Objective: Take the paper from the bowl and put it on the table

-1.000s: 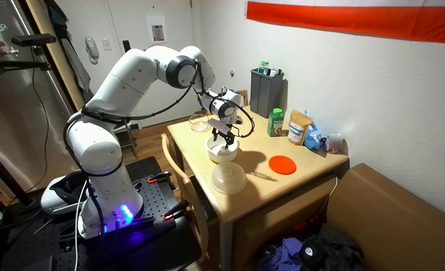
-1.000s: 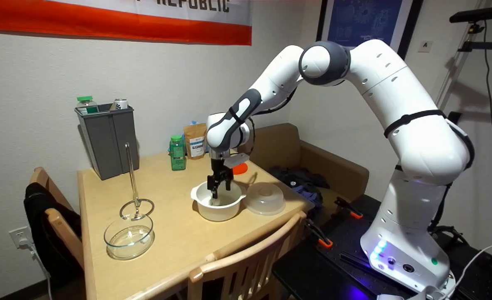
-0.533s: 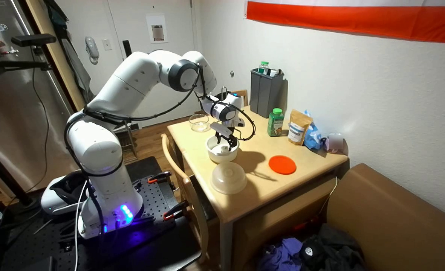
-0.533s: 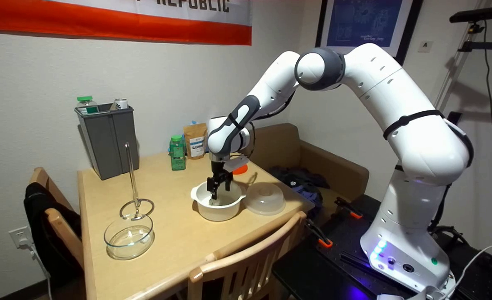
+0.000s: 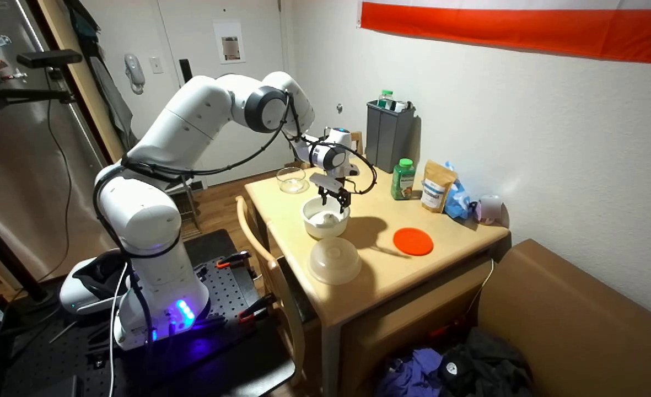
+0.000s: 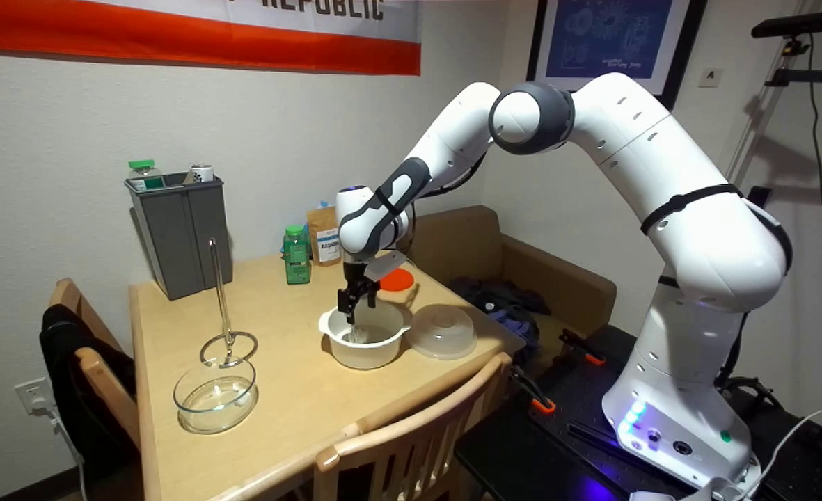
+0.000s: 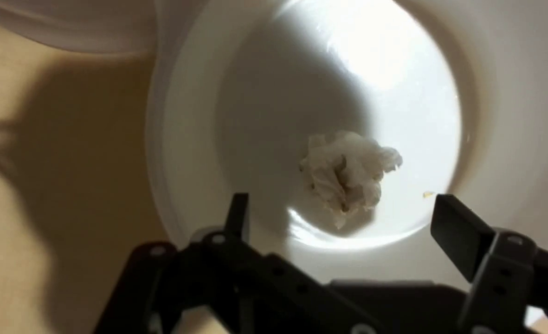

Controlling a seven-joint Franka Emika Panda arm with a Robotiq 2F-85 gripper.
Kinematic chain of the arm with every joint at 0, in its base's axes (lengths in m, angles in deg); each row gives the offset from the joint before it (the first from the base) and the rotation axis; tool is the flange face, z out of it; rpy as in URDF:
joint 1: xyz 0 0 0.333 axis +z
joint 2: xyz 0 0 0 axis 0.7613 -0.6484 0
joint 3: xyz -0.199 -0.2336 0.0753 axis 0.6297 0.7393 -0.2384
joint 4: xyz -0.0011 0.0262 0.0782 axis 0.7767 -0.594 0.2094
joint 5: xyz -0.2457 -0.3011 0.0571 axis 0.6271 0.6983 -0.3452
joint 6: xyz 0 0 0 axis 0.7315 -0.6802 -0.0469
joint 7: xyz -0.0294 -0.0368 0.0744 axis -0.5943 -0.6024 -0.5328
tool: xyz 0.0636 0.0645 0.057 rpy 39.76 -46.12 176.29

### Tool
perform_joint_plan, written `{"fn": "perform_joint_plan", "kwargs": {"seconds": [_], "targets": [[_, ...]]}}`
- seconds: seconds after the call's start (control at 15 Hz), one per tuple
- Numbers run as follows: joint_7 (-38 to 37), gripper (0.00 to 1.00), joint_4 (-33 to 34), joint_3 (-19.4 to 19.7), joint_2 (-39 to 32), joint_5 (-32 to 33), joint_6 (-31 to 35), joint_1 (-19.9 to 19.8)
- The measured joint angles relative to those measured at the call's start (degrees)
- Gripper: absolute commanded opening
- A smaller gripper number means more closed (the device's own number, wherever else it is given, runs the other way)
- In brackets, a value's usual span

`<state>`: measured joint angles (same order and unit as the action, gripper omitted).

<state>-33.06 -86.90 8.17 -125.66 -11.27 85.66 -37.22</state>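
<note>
Claw (image 7: 341, 206) has moved sideways, spread wide above the paper (image 7: 353, 169).

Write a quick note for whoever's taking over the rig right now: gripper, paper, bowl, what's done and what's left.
Gripper: open, holding nothing, above the white bowl.
Paper: crumpled, lying on the bowl's floor.
Bowl: upright on the table, with a translucent lid beside it.
Done: the lid is off and the gripper is over the bowl; the paper is not yet grasped.
Left: grip the paper, lift it clear of the rim, set it on the table and let go.
</note>
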Motion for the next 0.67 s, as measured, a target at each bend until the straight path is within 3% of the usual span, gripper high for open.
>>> {"fn": "perform_joint_plan", "kwargs": {"seconds": [0.27, 0.67], "targets": [[-1.16, 1.0, 4.49, 0.17, -1.59, 1.63, -3.87, 2.71], [-3.2, 1.0, 7.72, 0.22, -4.62, 1.69, -4.68, 4.34]]}}
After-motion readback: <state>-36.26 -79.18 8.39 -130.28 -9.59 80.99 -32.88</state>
